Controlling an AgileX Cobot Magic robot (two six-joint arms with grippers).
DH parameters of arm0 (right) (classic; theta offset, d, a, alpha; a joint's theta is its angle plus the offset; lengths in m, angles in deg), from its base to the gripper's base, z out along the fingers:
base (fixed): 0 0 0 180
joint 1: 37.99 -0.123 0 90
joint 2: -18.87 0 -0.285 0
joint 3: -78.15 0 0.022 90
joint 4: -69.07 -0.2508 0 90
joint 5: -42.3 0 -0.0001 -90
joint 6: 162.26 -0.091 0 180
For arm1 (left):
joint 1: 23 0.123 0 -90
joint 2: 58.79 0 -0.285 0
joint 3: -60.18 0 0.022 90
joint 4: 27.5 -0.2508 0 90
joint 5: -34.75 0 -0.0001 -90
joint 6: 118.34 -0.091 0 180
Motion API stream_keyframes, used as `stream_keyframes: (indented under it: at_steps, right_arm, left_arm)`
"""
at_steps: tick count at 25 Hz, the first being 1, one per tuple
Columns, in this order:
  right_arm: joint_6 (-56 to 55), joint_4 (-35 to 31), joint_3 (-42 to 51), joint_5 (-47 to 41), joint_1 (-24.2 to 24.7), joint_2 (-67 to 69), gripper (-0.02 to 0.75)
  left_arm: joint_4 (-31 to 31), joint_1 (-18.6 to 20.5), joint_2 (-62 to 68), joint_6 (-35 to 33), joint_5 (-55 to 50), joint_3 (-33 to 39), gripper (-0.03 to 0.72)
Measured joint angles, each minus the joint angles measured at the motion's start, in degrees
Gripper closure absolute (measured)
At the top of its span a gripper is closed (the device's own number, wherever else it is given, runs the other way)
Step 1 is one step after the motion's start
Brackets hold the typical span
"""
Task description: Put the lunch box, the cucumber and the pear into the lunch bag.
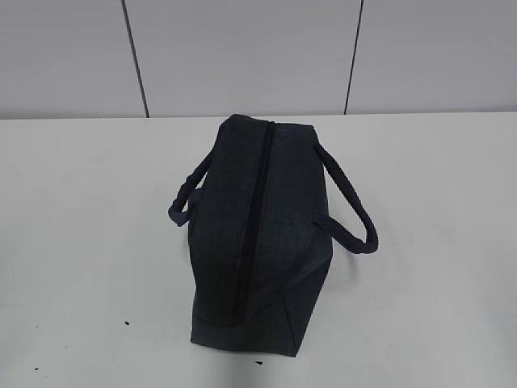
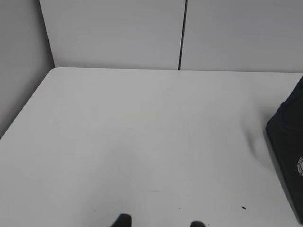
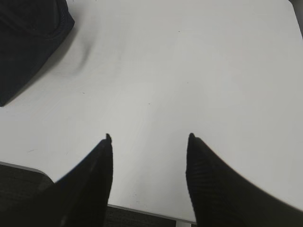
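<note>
Hovering right hand (image 3: 149, 139), fingers apart.

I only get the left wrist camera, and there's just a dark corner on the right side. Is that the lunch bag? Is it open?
Observer: Yes. The exterior view shows the whole lunch bag standing on the table, and its zipper looks closed along the top.
Operator: Where are the handles?
Observer: The handles hang down, one on each side of the bag.
Operator: What's the other arm doing?
Observer: The right end effector is open above bare table, with nothing between its fingers.
</note>
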State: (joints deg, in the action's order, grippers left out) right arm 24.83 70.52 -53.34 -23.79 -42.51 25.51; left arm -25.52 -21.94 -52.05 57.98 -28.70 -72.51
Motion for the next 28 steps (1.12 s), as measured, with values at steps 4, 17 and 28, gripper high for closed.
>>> stream_keyframes:
  at_steps: [4,17,28]
  right_arm:
    - [0.0,0.04,0.0,0.0,0.0,0.0,0.342]
    - [0.0,0.13,0.0,0.0,0.0,0.0,0.342]
    - [0.0,0.13,0.0,0.0,0.0,0.0,0.342]
  left_arm:
    - [0.0,0.0,0.0,0.0,0.0,0.0,0.449]
    - [0.0,0.0,0.0,0.0,0.0,0.0,0.449]
    - [0.0,0.0,0.0,0.0,0.0,0.0,0.449]
